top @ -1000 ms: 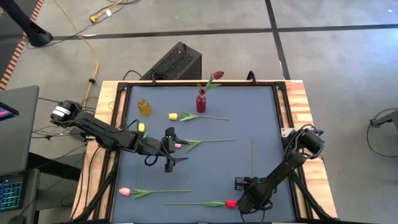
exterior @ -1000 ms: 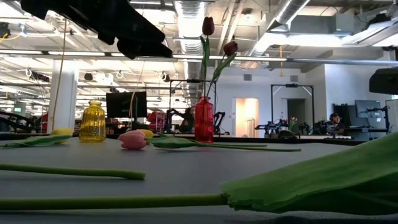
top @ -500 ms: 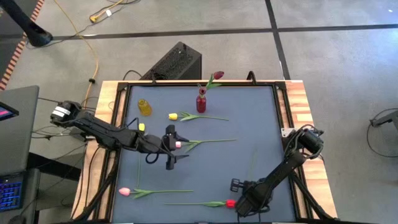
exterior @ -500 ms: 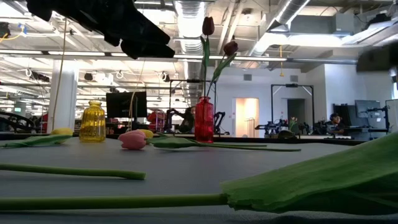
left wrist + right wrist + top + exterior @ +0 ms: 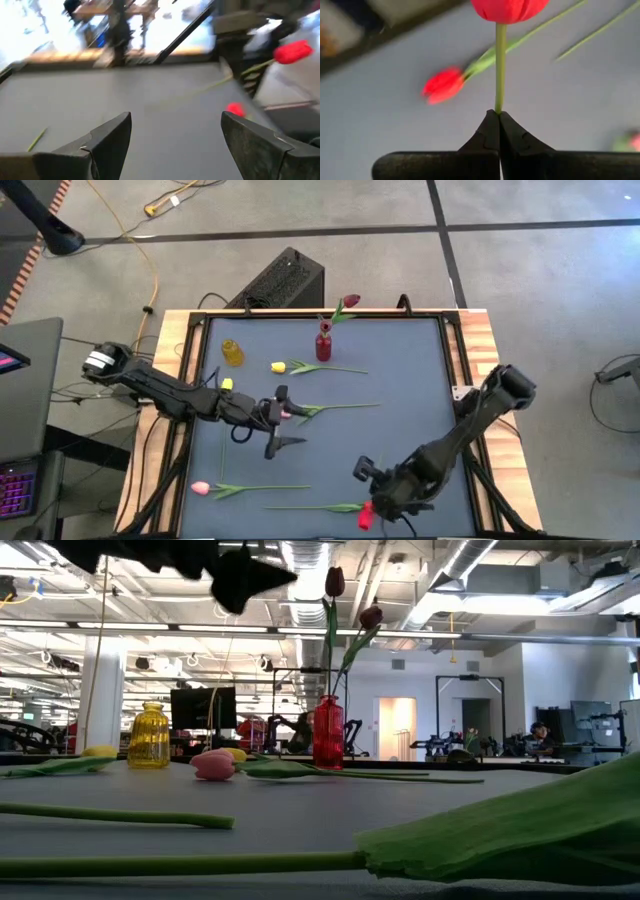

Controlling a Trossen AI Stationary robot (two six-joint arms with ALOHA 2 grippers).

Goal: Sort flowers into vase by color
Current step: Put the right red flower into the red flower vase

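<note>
My right gripper (image 5: 498,117) hangs over the table's near right part (image 5: 372,502), shut on a red tulip whose head (image 5: 507,7) shows just beyond the fingertips. A second red tulip (image 5: 442,85) lies flat on the table below, its stem (image 5: 310,507) pointing left. My left gripper (image 5: 282,420) stands open above the head of a pink tulip (image 5: 288,412) at mid-table, nothing between its fingers (image 5: 107,137). A red vase (image 5: 323,345) at the far edge holds maroon tulips (image 5: 350,301). A yellow vase (image 5: 232,352) stands to its left. My right gripper pinches the red tulip's thin green stem (image 5: 498,100) between its two fingertips, a short way below the head. The fingers slant down from the table's right. The head (image 5: 292,50) is lifted off the table. The gripper and arm hide the rest of the stem.
A yellow tulip (image 5: 280,366) lies near the red vase, and a yellow head (image 5: 228,385) shows beside my left arm. Another pink tulip (image 5: 202,488) lies near the front left. A black box (image 5: 285,280) stands behind the table's far edge.
My right gripper has shut on the red tulip's stem, risen, turned and gone toward the table's left. The tulip, whose stem lay pointing at the far edge, has left that spot, and its head is off the table. My left gripper has tipped upward.
</note>
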